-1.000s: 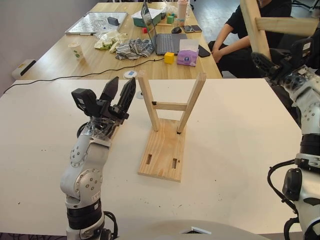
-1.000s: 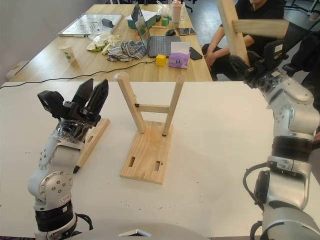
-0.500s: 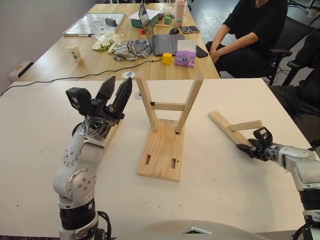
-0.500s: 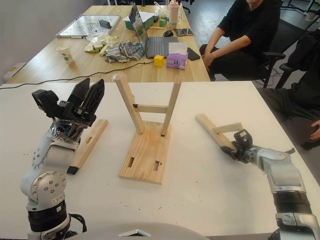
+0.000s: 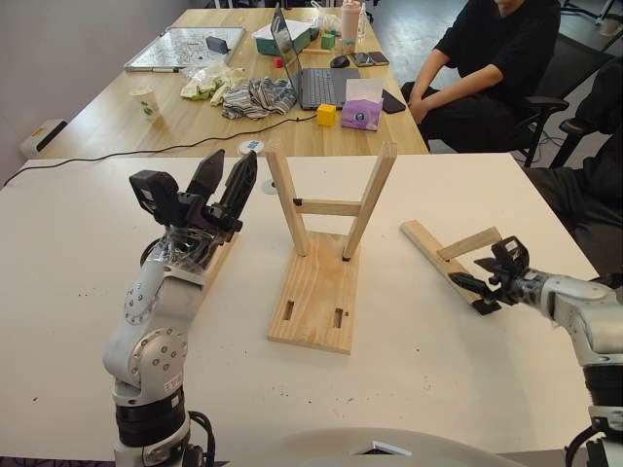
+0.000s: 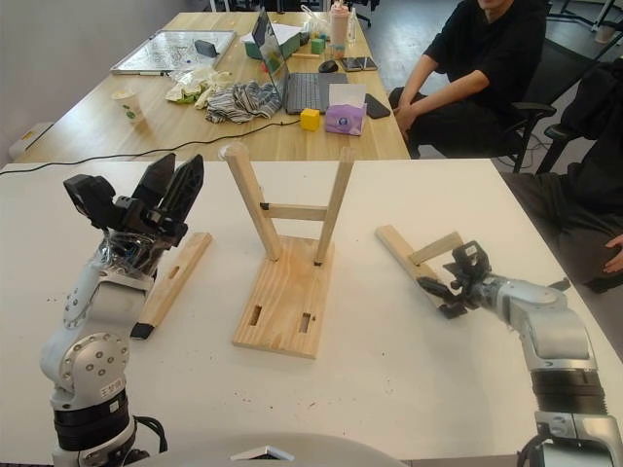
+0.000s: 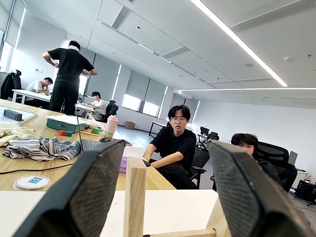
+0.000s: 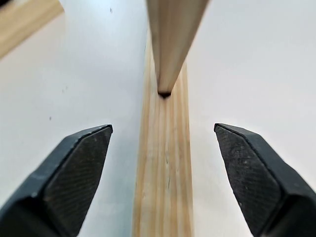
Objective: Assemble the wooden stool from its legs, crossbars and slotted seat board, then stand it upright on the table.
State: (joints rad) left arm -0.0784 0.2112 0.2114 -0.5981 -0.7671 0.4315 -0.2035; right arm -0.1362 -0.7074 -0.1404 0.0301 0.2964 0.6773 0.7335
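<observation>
The slotted seat board (image 5: 313,304) lies flat on the white table (image 5: 438,389). Two legs (image 5: 285,199) joined by a crossbar (image 5: 329,206) stand in its far slots. My left gripper (image 5: 226,180) is open, raised just left of that frame; in the left wrist view its fingers (image 7: 98,192) flank a leg top (image 7: 134,197). A loose leg (image 6: 175,277) lies under the left arm. At the right a leg with a crossbar stuck in it (image 5: 438,253) lies on the table. My right gripper (image 5: 487,274) is open astride its near end, a finger (image 8: 79,177) on each side of the leg (image 8: 165,168).
Behind the white table stands a wooden table (image 5: 117,126) with a laptop (image 5: 311,73), clothes, a cup (image 5: 148,99) and small boxes. A person (image 5: 477,68) sits at its right end. A black cable (image 5: 127,151) runs along the white table's far edge.
The right arm came down from high at the right, laid the leg-and-crossbar piece on the table, and its gripper has opened. The left arm has barely moved.
</observation>
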